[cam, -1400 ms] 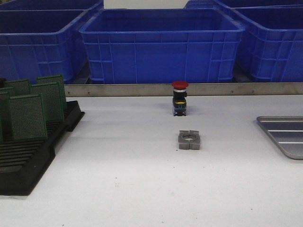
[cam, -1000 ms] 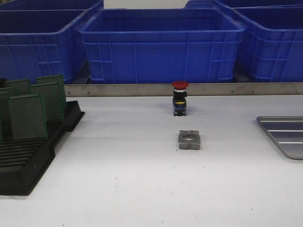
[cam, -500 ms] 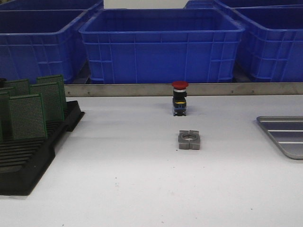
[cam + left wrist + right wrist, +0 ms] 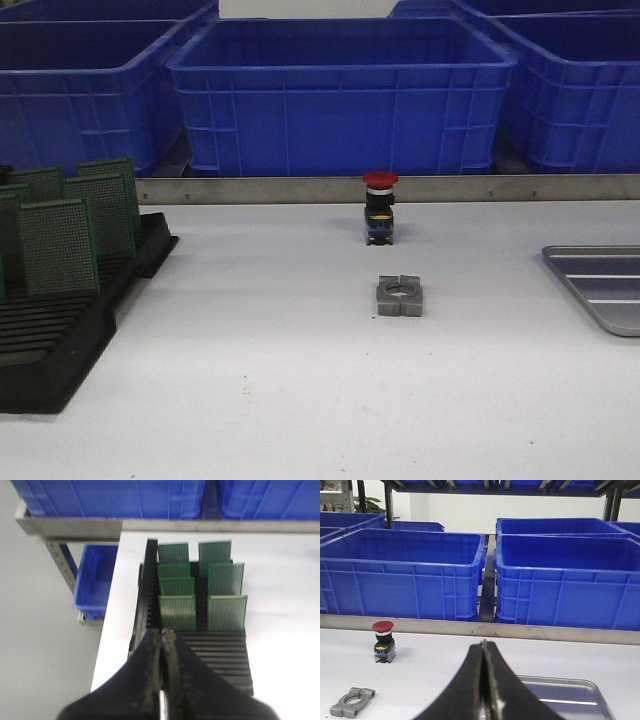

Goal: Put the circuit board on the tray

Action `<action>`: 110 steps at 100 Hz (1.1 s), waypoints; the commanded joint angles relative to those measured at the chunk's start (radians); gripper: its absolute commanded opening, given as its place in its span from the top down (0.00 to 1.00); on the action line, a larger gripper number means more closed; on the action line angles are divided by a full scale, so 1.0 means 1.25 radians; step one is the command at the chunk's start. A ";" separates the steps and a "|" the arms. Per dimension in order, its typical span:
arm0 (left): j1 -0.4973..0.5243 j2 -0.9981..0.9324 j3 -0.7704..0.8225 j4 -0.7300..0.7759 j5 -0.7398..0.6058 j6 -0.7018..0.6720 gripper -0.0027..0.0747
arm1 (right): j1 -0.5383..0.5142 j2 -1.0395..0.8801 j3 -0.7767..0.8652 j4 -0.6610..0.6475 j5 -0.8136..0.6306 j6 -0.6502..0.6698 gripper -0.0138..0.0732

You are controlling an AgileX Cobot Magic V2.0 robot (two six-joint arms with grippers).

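Several green circuit boards (image 4: 58, 245) (image 4: 177, 612) stand upright in a black slotted rack (image 4: 50, 345) (image 4: 220, 650) at the table's left. The grey metal tray (image 4: 605, 285) (image 4: 570, 695) lies at the right edge, with nothing seen on it. My left gripper (image 4: 162, 632) is shut and holds nothing; it hovers over the near end of the rack, short of the nearest boards. My right gripper (image 4: 483, 644) is shut and holds nothing, above the table just short of the tray. Neither gripper shows in the front view.
A red-capped push button (image 4: 380, 208) (image 4: 384, 641) stands mid-table at the back, with a grey metal clamp block (image 4: 400, 296) (image 4: 352, 702) in front of it. Big blue bins (image 4: 340, 95) (image 4: 400, 575) sit behind a metal rail (image 4: 400, 188). The table's left edge (image 4: 107, 630) drops off beside the rack.
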 commanded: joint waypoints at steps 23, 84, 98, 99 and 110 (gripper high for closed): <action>0.000 0.082 -0.036 -0.029 -0.036 0.052 0.97 | -0.004 -0.014 0.003 0.000 -0.066 0.001 0.92; 0.000 0.090 -0.036 -0.063 -0.089 0.084 0.26 | -0.004 -0.014 0.003 0.000 -0.066 0.001 0.92; 0.000 0.147 -0.069 -0.063 -0.102 0.150 0.26 | -0.004 -0.014 0.003 0.000 -0.066 0.001 0.92; 0.000 0.151 -0.077 -0.063 -0.100 0.152 0.26 | -0.004 -0.014 0.003 0.000 -0.066 0.001 0.92; 0.000 0.245 -0.148 -0.095 -0.051 0.268 0.26 | -0.004 -0.014 0.003 0.000 -0.066 0.001 0.92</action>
